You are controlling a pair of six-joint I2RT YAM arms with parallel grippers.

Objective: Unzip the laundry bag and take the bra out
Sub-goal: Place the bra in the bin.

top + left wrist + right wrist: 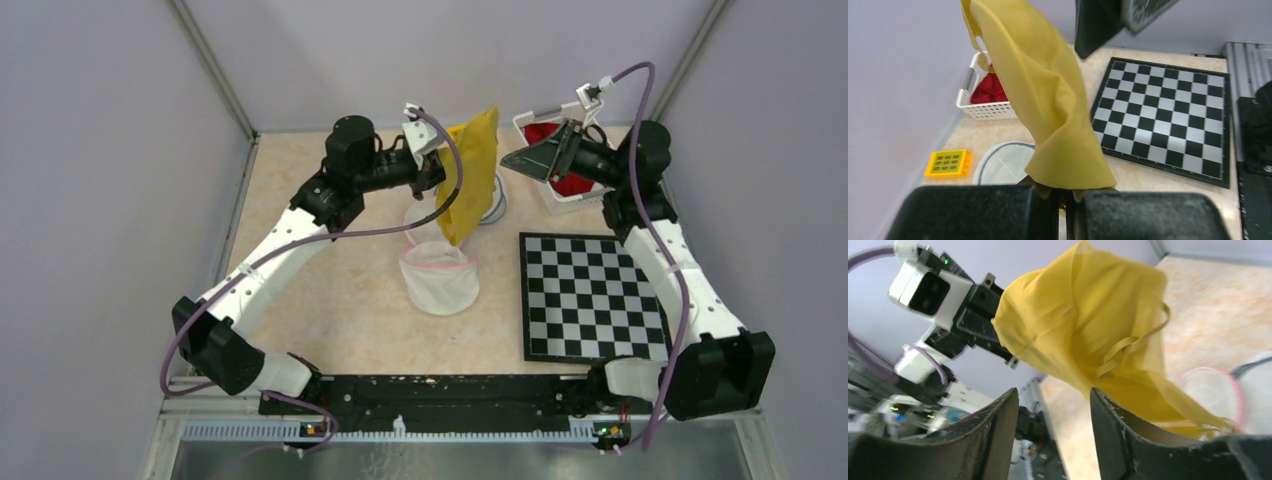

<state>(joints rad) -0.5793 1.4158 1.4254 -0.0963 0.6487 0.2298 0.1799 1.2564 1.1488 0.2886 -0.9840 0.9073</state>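
Above the laundry bag (440, 285), a yellow bra (475, 170), judged light and limp, is pinched at a bunched fold by the left gripper (1064, 196); the right gripper (1053, 425) is seen spread.

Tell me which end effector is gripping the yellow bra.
The left end effector: it is shut on the yellow bra and holds it aloft. The right end effector is open and holds nothing.

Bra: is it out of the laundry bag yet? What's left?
Done: the yellow bra is clear of the white laundry bag, whose pink-rimmed top looks open. In hand: the left gripper is shut on the bra, hanging it above the bag. The right gripper is open, empty. Left: setting the bra down.
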